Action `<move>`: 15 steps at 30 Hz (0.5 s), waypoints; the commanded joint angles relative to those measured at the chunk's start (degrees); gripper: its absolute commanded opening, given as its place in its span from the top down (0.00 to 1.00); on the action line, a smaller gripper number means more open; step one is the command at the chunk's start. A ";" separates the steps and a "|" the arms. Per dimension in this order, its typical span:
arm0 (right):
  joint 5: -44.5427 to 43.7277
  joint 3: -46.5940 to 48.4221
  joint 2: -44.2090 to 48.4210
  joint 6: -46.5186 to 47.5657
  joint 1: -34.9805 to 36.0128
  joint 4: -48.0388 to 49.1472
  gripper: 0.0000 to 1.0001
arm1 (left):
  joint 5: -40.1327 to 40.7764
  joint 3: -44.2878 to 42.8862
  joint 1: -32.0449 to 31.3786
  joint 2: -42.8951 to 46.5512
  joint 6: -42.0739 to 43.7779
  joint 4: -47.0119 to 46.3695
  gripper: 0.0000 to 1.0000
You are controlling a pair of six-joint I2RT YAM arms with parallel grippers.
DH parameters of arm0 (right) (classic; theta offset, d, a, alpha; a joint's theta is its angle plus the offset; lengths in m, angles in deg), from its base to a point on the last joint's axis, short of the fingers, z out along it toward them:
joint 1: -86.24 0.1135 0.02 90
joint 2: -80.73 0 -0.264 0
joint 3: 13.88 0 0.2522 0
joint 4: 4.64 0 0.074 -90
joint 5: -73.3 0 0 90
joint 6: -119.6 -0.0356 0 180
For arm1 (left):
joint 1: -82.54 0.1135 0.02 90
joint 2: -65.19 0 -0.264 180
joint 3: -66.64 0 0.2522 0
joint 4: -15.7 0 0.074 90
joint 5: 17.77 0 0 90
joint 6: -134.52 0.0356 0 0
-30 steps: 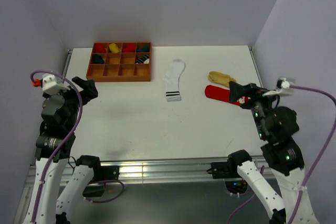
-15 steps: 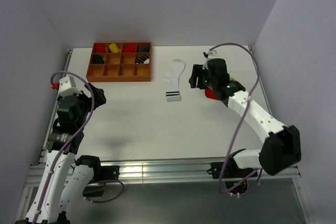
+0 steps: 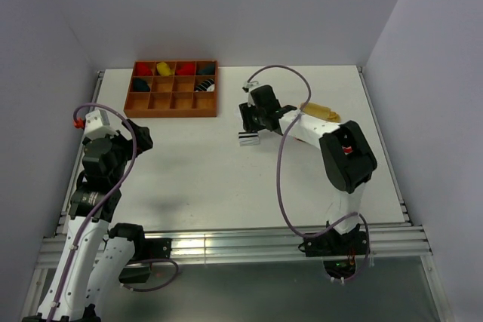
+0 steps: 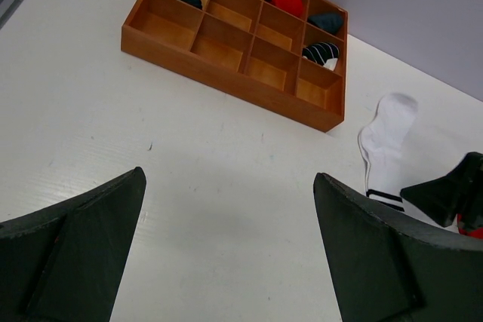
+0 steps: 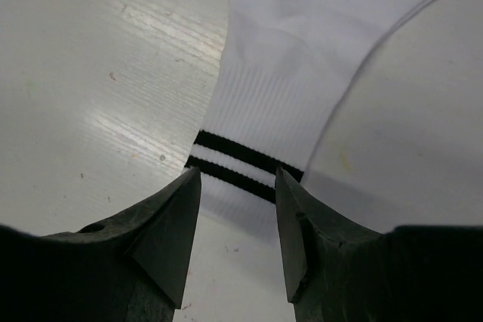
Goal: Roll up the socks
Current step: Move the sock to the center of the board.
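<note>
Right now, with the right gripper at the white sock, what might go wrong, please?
The right gripper straddles only the striped cuff end of the white sock; it may pinch just the edge and slip off. The left gripper hangs open far off, so the unpinned sock may slide rather than roll. The right arm lies beside the tan sock and could drag it.

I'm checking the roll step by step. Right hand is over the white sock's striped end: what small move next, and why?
Probably close the right hand on the cuff of the white fabric sock with two black stripes. Its fingers straddle that cuff with a gap between them, and the sock lies flat on the white table, so a pinch seems needed first.
</note>
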 commanded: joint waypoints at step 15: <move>-8.81 -8.53 0.37 -19.43 12.92 -6.00 0.53 | -0.12 0.66 -0.21 1.04 1.20 -2.83 0.00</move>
